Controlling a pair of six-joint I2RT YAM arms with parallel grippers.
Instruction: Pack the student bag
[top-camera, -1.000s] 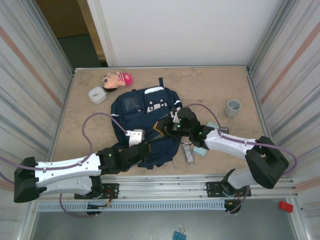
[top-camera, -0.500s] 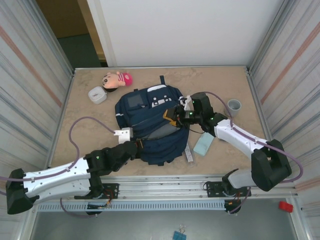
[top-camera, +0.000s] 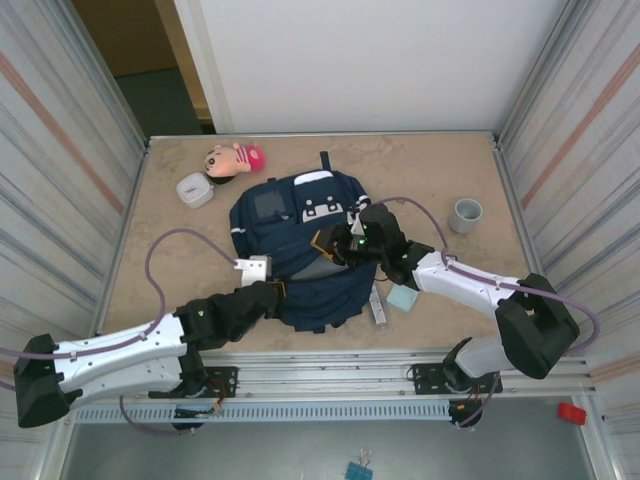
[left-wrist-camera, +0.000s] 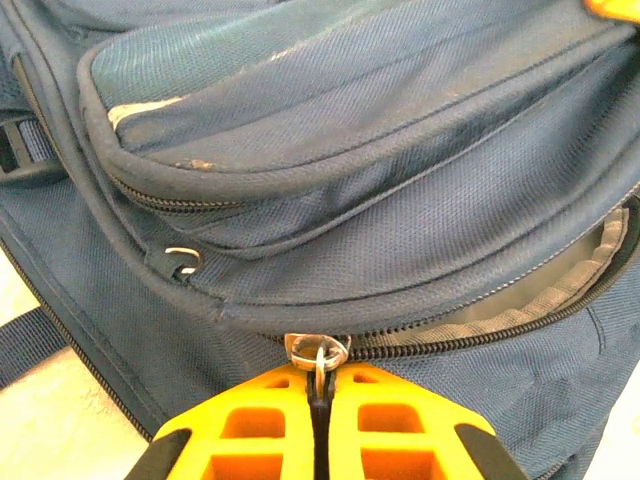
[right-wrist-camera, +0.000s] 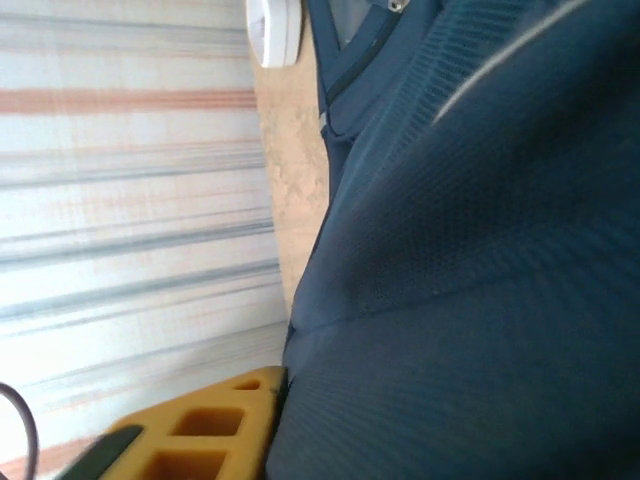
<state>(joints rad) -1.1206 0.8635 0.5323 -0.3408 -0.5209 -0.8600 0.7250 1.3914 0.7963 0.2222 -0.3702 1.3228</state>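
In the top view, the student bag (top-camera: 300, 240) lay flat in the middle of the table, its top toward the far edge. The left gripper (top-camera: 272, 291) sat at the bag's near-left side. The right gripper (top-camera: 330, 243) rested on the bag's middle, at a gaping seam. A plush doll (top-camera: 235, 158) and a white tub (top-camera: 194, 190) lay near the far-left corner, and a grey cup (top-camera: 465, 214) stood toward the right edge. A teal item (top-camera: 403, 298) lay just beside the bag, unpacked.

In the left wrist view, the left gripper (left-wrist-camera: 319, 385) had its yellow fingers pressed together on the metal zipper pull (left-wrist-camera: 318, 352). To the right of it the zip stood parted, showing grey lining (left-wrist-camera: 560, 290).

In the right wrist view, navy fabric ran close past one yellow finger (right-wrist-camera: 195, 432). Whether that gripper pinched the cloth could not be told.

The step in hand looked like unzipping the main compartment. The next move would call for drawing the pull along its track while the bag was kept from sliding.
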